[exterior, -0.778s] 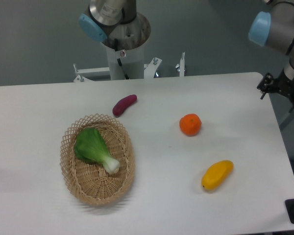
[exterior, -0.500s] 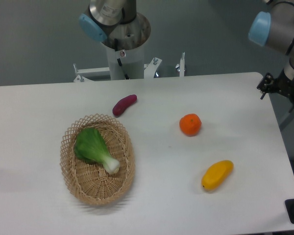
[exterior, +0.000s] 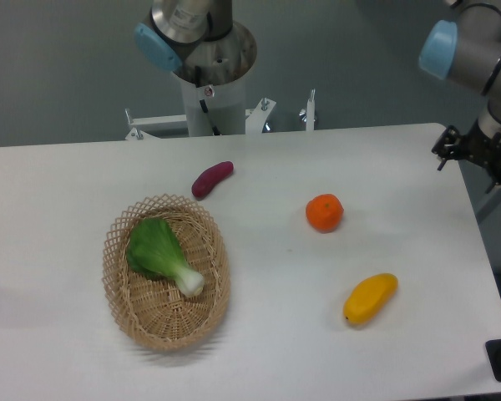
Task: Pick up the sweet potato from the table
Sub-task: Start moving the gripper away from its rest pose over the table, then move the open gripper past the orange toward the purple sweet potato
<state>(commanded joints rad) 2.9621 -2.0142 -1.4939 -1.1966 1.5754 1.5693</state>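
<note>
The sweet potato (exterior: 211,179) lies on the white table (exterior: 67,192), toward the back edge and a little left of centre, tilted so its upper end points right — nothing touches it. Just in front of it and to the left sits an oval wicker basket (exterior: 142,322) holding a bok choy (exterior: 160,254), its green leaves toward the back and its white stem toward the front right. An orange (exterior: 324,212) rests to the right of the sweet potato, well apart from it, and a yellow mango (exterior: 370,298) lies nearer the front right. The gripper (exterior: 476,154) hangs at the table's far right edge, far from the sweet potato — its fingers are apart.
</note>
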